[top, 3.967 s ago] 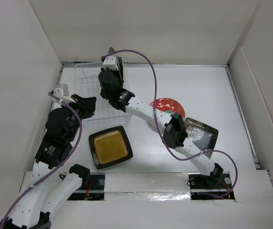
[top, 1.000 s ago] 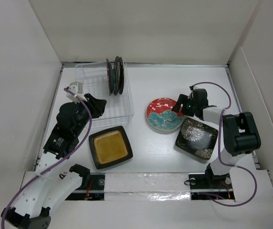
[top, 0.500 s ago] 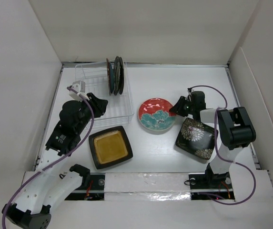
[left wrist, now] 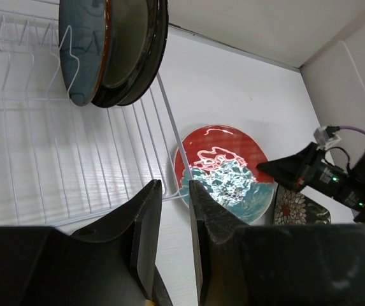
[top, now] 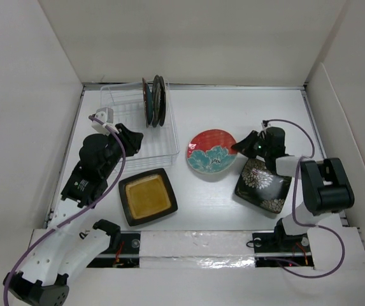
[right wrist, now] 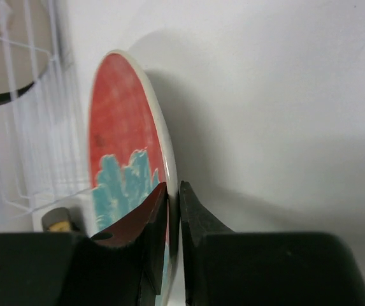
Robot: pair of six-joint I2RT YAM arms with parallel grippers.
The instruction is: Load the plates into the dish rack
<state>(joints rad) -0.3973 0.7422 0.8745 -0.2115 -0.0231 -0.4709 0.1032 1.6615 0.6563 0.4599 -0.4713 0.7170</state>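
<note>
The wire dish rack [top: 126, 131] stands at the back left with three plates [top: 154, 101] upright in it; it also shows in the left wrist view [left wrist: 55, 159]. My right gripper [top: 238, 147] is shut on the right rim of the red-patterned plate [top: 211, 152], which is tilted up off the table [right wrist: 115, 146]. The square black floral plate [top: 262, 184] lies under my right arm. The square dark-brown amber-centred plate [top: 147, 196] lies near the front. My left gripper [top: 133, 138] hovers over the front part of the rack, jaws slightly apart and empty [left wrist: 174, 191].
White walls close in the table on the left, back and right. The purple cables loop off both arms.
The right arm left the rack, came back to the right and took hold of the red-patterned plate; over the last second the plate shifted left and its rim lifted. The left arm barely moved.
</note>
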